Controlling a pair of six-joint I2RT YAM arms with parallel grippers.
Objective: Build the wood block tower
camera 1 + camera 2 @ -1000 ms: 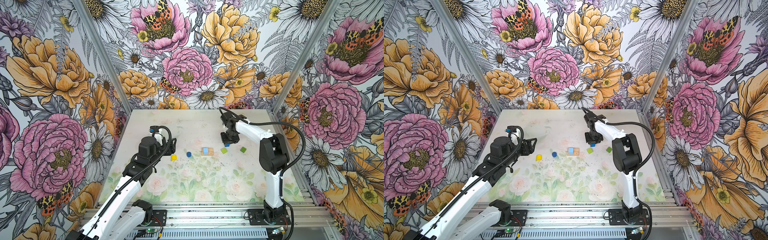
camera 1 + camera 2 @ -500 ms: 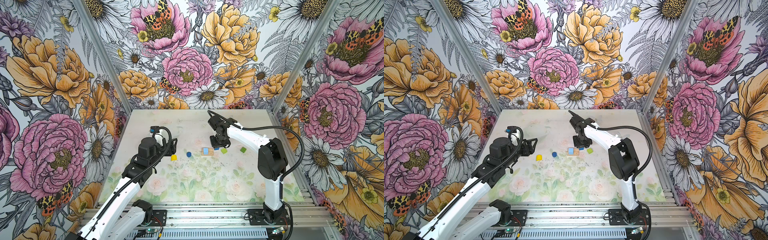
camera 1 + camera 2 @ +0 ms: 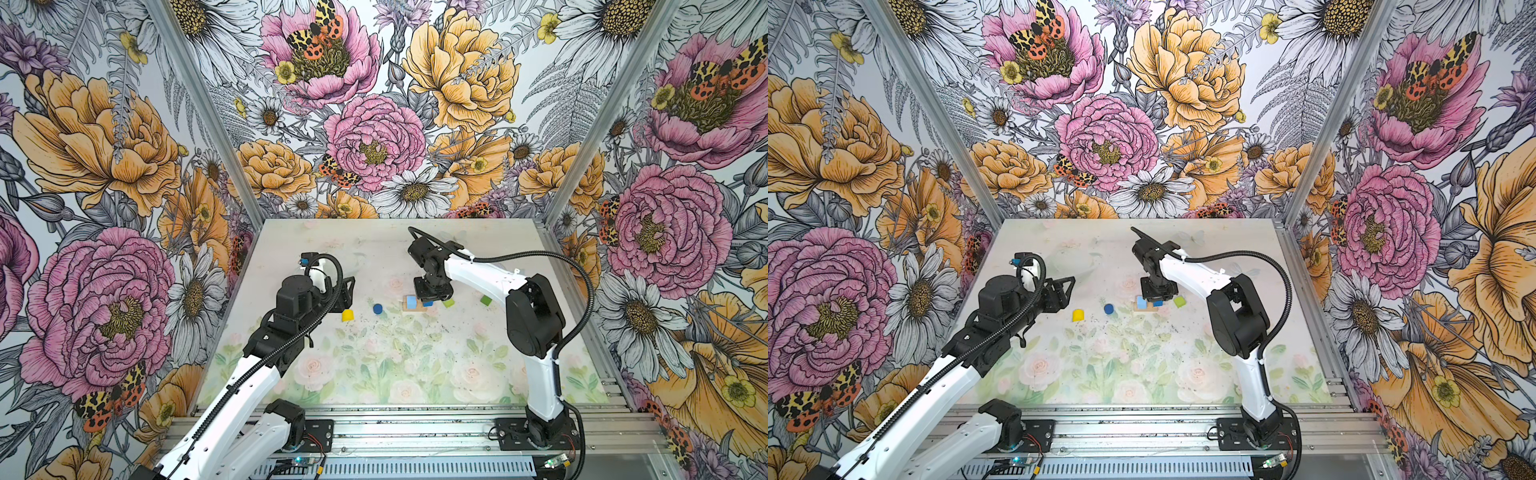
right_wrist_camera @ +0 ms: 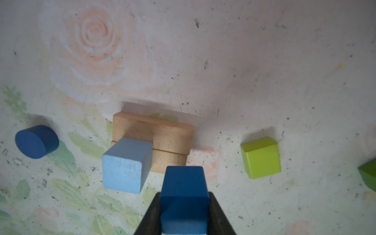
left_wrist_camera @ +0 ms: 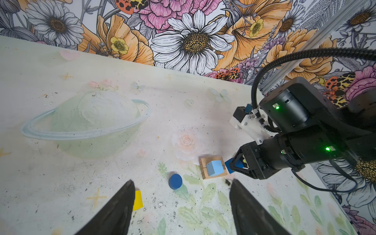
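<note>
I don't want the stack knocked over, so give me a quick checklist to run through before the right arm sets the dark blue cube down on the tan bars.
1. Grip: right gripper is shut on the dark blue cube: ok.
2. Landing spot: the tan bars have bare top beside the light blue cube: ok.
3. Cube centred over that spot: cannot tell; it hangs near the bars' edge.
4. Left gripper is open and apart from the bars: ok.
5. Blue cylinder and light green cube lie apart from the bars: ok.
</note>
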